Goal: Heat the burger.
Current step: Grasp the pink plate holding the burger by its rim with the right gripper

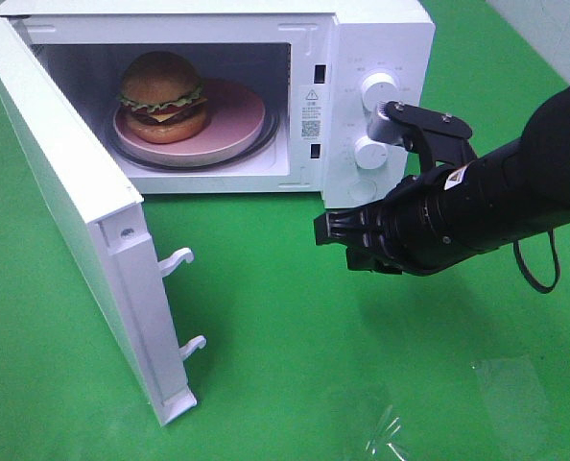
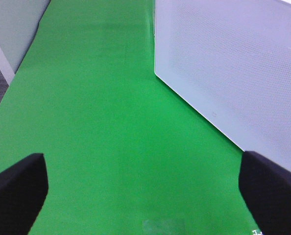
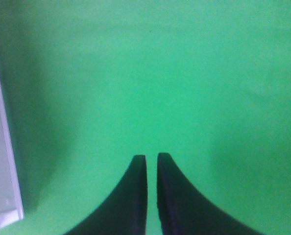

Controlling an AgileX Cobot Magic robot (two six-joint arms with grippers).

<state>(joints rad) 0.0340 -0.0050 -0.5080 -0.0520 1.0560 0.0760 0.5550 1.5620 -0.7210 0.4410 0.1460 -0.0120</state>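
The burger (image 1: pixel 162 96) sits on a round pink plate (image 1: pixel 242 120) inside the white microwave (image 1: pixel 362 38), left of the cavity's middle. The microwave door (image 1: pixel 64 211) hangs wide open toward the front left. My right gripper (image 1: pixel 321 230) hovers over the green table just in front of the control panel, pointing left. In the right wrist view its black fingers (image 3: pixel 152 156) stand almost together with only a thin slit, holding nothing. My left gripper (image 2: pixel 141 161) is open wide over bare green cloth beside a white perforated microwave wall (image 2: pixel 233 63). It does not show in the exterior high view.
Two white knobs (image 1: pixel 376 88) and a lower button sit on the control panel behind my right arm. Latch hooks (image 1: pixel 177 257) stick out of the door's free edge. The control panel's edge shows in the right wrist view. Clear plastic scraps (image 1: pixel 386 432) lie near the table's front.
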